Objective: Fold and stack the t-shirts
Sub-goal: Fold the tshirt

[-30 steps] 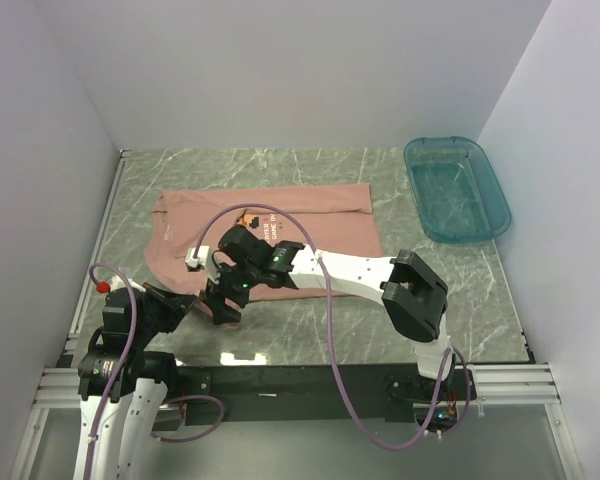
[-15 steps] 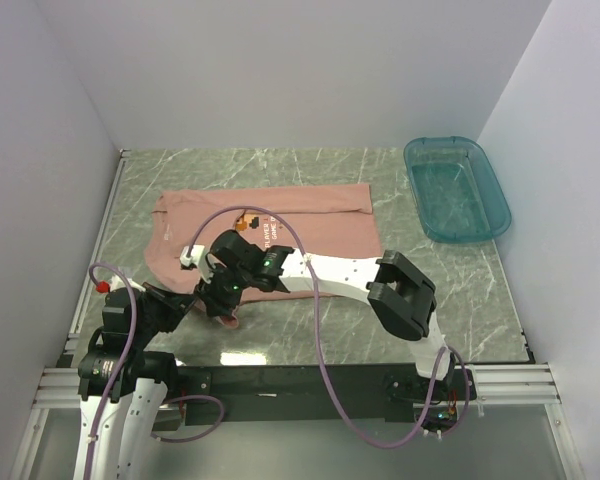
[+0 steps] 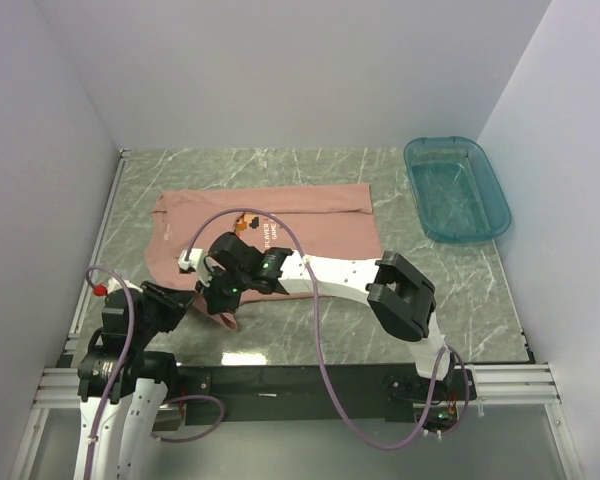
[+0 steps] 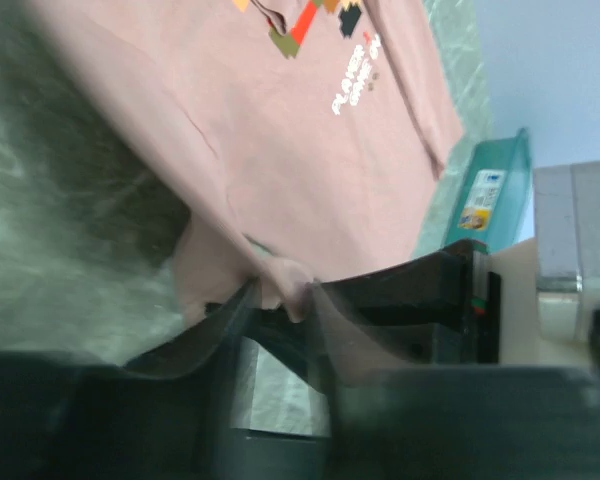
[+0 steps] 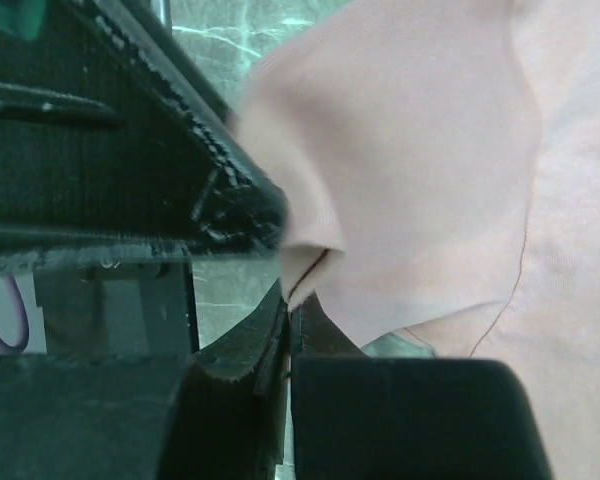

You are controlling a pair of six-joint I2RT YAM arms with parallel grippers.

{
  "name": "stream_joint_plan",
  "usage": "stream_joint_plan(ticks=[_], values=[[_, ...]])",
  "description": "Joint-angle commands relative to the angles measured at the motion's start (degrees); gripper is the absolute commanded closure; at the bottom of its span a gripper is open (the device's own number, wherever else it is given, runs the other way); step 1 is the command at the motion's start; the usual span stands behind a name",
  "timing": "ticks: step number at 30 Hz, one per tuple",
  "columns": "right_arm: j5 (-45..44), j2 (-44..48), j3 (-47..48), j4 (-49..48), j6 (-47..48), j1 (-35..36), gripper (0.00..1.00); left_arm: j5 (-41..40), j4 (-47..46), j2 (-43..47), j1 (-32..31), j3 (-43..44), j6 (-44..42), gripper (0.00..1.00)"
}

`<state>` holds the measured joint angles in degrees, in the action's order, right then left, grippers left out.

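A salmon-pink t-shirt lies spread on the marble table, its pixel print facing up. Its near-left corner is lifted off the table between the two grippers. My right gripper reaches across from the right and is shut on that corner's hem. My left gripper meets it from the left. Its jaws stand a little apart, with a bunch of the same fabric between their tips.
A teal plastic tub stands at the back right, also in the left wrist view. White walls close in the table on three sides. The right arm's long white link lies low across the near half of the table.
The right gripper has shut on the lifted shirt corner. The left gripper's jaws, shut before, have parted slightly. The right arm has shifted a little left.
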<state>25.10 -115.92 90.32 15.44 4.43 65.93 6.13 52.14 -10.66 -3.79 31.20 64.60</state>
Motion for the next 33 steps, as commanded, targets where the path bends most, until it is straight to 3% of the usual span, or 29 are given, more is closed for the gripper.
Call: stream_joint_plan(ticks=[1,2,3,5,9,14,21,28,29,33], values=[[0.56,2.19,1.35,-0.68,1.02,0.86,1.00,-2.61,1.20,-0.42,-0.08,2.37,1.76,0.49],[0.39,2.19,1.26,-0.76,1.11,0.78,1.00,-3.22,1.82,-0.68,-0.08,2.90,2.19,0.22],[-0.05,2.27,1.08,-0.68,1.37,0.78,1.00,-3.75,2.35,-1.29,-0.08,3.16,2.29,0.15],[-0.14,2.36,1.17,-0.68,1.46,0.78,1.00,-4.54,3.40,-1.82,-0.08,3.69,2.29,0.07],[-0.23,2.36,1.08,-0.50,1.73,0.78,1.00,-5.08,4.11,-2.70,-0.08,3.34,3.16,0.07],[-0.58,2.36,1.26,-0.50,1.46,0.87,1.00,-5.78,5.43,-3.58,-0.08,2.99,5.01,0.19],[0.91,1.49,2.49,-0.24,-0.12,-0.01,1.00,-5.96,8.07,-6.31,-0.08,4.22,6.50,0.25],[2.67,1.57,2.75,-0.32,-1.44,-0.54,1.00,-4.55,5.08,-5.78,-0.08,2.11,7.91,0.54],[2.76,1.57,2.93,-0.32,-1.61,-0.63,1.00,-4.72,4.99,-5.78,-0.08,2.11,8.00,0.62],[3.55,1.48,3.02,-0.24,-2.05,-1.33,1.00,-5.95,5.69,-5.08,-0.08,3.25,8.00,0.73]])
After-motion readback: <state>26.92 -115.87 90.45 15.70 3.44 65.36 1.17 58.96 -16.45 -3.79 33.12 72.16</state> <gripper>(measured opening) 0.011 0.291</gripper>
